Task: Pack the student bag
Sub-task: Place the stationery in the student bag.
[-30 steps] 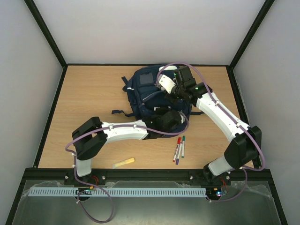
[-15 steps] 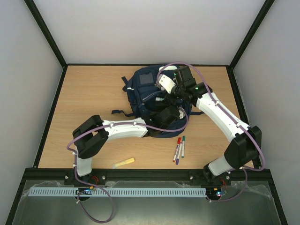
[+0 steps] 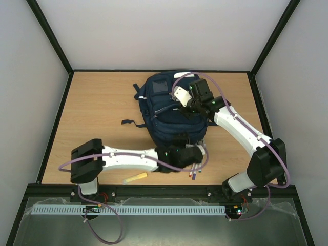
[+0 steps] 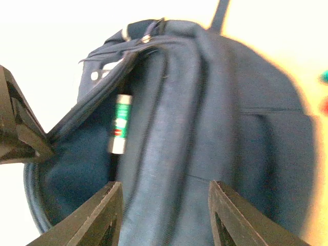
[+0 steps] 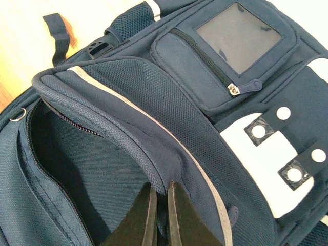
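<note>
toward the far middle of the counter (image 3: 97, 107) lies the student bag (image 3: 169, 120), front face up. its long axis runs far to near with a slight lean. the square-patch end points to the far edge and the rounded end toward my bases. my right tool (image 5: 160, 190) is pressed together on the rim of the bag's open flap, pinching the fabric. my left tool (image 4: 164, 187) hangs spread and empty by the bag's near end, facing the opening. a white glue stick with a green-and-red label (image 4: 119, 125) lies inside the open compartment, lengthwise along the zip. a yellow stick (image 3: 135, 178) rests on the counter near the front edge.
</note>
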### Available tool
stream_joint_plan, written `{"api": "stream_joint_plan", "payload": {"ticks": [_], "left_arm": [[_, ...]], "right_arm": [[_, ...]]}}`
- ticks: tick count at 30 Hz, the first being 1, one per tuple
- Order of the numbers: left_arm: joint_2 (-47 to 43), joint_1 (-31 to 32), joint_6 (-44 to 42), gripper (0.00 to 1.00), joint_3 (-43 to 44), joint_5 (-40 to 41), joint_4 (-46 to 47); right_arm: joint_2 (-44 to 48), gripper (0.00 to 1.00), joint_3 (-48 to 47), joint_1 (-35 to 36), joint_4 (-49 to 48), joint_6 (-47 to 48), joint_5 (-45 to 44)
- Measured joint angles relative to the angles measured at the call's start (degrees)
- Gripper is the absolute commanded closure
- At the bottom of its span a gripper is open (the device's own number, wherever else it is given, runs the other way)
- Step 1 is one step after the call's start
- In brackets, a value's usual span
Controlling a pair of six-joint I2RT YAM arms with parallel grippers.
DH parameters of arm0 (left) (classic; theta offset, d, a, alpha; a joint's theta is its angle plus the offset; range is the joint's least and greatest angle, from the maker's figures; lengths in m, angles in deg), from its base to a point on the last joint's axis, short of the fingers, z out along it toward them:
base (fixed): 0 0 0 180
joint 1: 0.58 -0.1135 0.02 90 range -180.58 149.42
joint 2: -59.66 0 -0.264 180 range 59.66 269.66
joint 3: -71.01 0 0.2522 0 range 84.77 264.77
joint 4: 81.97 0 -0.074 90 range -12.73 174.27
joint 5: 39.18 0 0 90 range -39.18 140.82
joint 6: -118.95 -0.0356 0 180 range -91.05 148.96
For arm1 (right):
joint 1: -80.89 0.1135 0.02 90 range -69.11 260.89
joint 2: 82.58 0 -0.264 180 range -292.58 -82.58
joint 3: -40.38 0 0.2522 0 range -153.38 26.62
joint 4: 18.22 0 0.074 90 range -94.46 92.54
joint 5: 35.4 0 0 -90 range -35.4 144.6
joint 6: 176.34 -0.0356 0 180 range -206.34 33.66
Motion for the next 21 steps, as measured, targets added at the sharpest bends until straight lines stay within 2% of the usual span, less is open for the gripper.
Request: {"api": "stream_joint_plan", "payload": {"ticks": [4, 9, 13, 17, 21], "left_arm": [[-1.88, 7.76, 12.26, 0.49, -0.35, 0.59, -9.20], [-4.33, 13.09, 30.27, 0.46, -1.18, -0.55, -21.14], [-8.85, 13.35, 45.99, 0.42, -5.33, -5.42, -27.45], [-13.79, 13.14, 59.80, 0.31, -11.30, -9.84, -30.64], [-16.98, 12.02, 70.01, 0.28, -15.45, -14.38, -33.48]], "right_arm": [[0.09, 0.99, 1.42, 0.00, -1.57, -2.21, 0.81], [1.20, 0.99, 3.39, 0.00, -3.08, -4.35, 1.79], [3.06, 0.99, 6.19, 0.00, -4.83, -5.11, 1.86], [4.59, 0.99, 8.96, 0.00, -6.25, -5.11, 1.62], [4.66, 0.99, 9.88, 0.00, -7.21, -5.11, 1.64]]}}
